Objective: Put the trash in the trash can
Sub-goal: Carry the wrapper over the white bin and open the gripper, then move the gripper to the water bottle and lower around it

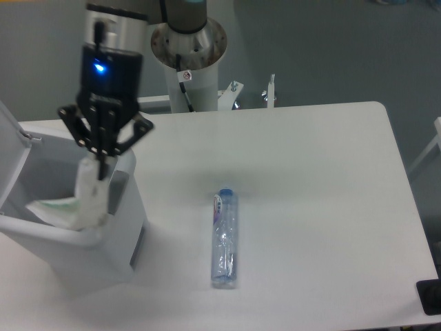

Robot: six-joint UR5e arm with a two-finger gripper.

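We see the pincer [103,165] hanging above the open trash can [124,227] at the left of the table [331,207], its black fingers [102,163] drawn together and pinching the top of the wrapper [86,200]. The wrapper dangles straight down from that grip, a crumpled clear-white piece with a green mark low on its left side, and its lower part sits inside the bin's mouth, close to the right-hand wall. A blue light glows on the dark wrist body above the fingers. The trash can is a white rectangular bin with a grey panel on the side facing the bottle; its white lid [12,148] stands tilted up at the far left edge of the view. We find the bottle [224,238] lying flat on the table, well apart from the bin and to its right, its length running toward and away from us, with the blue cap at the far end and the blue label just below it. The arm's round base [189,45] stands behind the table's far edge.
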